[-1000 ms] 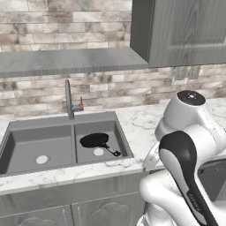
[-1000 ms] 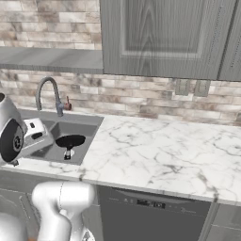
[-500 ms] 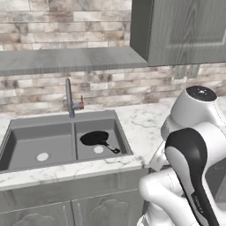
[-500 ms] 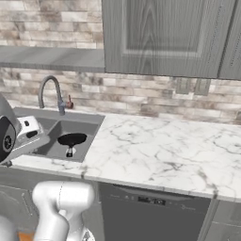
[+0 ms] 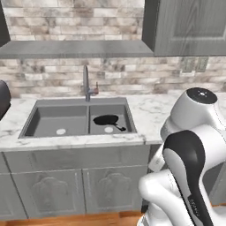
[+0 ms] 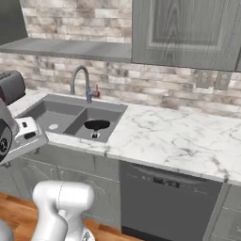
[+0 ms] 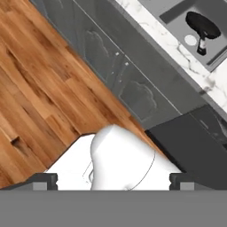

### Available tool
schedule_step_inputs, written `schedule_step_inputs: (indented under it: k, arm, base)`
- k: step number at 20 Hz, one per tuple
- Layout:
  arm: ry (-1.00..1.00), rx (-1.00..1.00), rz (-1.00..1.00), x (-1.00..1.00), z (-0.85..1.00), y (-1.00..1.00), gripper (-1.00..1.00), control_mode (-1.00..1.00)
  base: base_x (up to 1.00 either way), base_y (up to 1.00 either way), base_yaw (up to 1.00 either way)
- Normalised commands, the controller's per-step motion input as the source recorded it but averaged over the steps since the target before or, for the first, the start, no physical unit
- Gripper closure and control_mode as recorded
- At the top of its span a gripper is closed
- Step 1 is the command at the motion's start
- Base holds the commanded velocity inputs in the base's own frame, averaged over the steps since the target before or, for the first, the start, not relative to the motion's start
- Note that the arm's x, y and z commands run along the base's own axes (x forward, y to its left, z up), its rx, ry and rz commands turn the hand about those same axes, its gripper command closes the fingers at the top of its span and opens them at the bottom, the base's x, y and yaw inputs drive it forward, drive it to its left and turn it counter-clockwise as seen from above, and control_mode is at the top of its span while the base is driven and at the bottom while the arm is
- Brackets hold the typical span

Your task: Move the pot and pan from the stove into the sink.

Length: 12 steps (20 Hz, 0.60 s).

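The black pan [image 5: 107,120] lies in the right basin of the grey sink [image 5: 53,106], its thin handle pointing toward the front right. From the other side, the pan [image 6: 96,125] sits in the sink [image 6: 52,109] below the curved faucet [image 6: 79,79]. The hand view looks down at the pan [image 7: 202,25] from far off. My gripper [image 7: 113,182] is open, its two dark fingertips [image 7: 44,181] wide apart with nothing held, well back from the counter and above the wooden floor. The pot and the stove are out of view.
White marble counter [image 6: 179,136] runs right of the sink over a dark dishwasher front [image 6: 164,197]. Grey cabinet doors [image 5: 79,190] close off the space under the sink. A dark appliance [image 6: 10,87] stands at the counter's left end. Wooden floor [image 7: 40,88] lies open before the cabinets.
The whole picture has shifted: the base has backed away from the counter, so cabinet fronts and floor now show. The pan stays in the sink. The jaws stay open.
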Motion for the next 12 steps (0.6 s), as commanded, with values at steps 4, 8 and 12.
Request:
schedule_step_inputs:
  k: [4,8,12]
  arm:
    - [0.00,0.00,0.00,0.00,0.00,0.00,-1.00,1.00]
    - [0.00,0.00,0.00,0.00,0.00,0.00,-1.00,1.00]
    - [0.00,0.00,0.00,0.00,0.00,0.00,-1.00,1.00]
  base:
    - [0.00,0.00,0.50]
    - [0.00,0.00,0.50]
    - [0.00,0.00,0.50]
